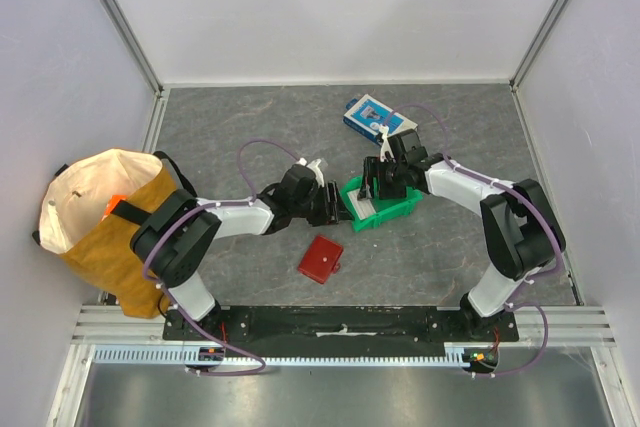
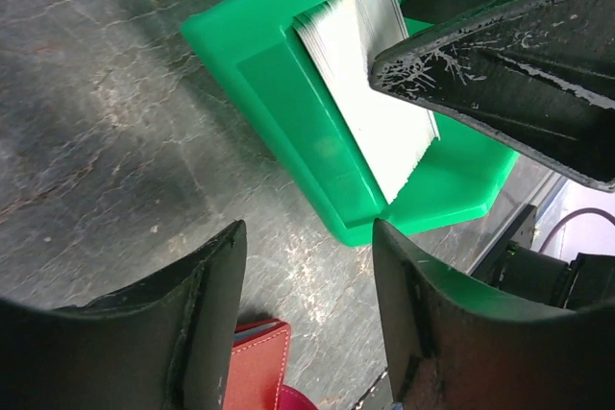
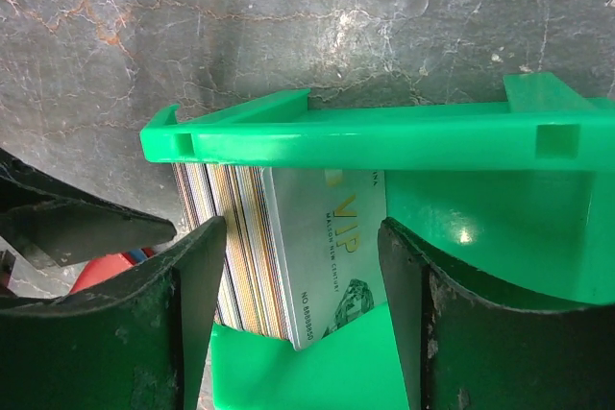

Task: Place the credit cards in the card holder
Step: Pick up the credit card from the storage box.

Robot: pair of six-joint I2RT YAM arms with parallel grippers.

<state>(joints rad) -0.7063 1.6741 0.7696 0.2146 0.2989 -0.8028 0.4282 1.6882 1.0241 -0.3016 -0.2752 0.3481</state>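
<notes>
Cards (image 3: 288, 247) upright in bin (image 3: 384, 136); red holder (image 1: 320, 259) seemingly closed.

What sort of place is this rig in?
Likely a lab test cell: plain white walls on aluminium framing, a dark table, staged props like the green bin and card holder.

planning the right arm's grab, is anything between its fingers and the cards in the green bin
Nothing visible is. The right gripper is open, its fingers right at the stack of credit cards, which stand on edge in the green bin. The left gripper is close at the bin's side, not between them.
</notes>
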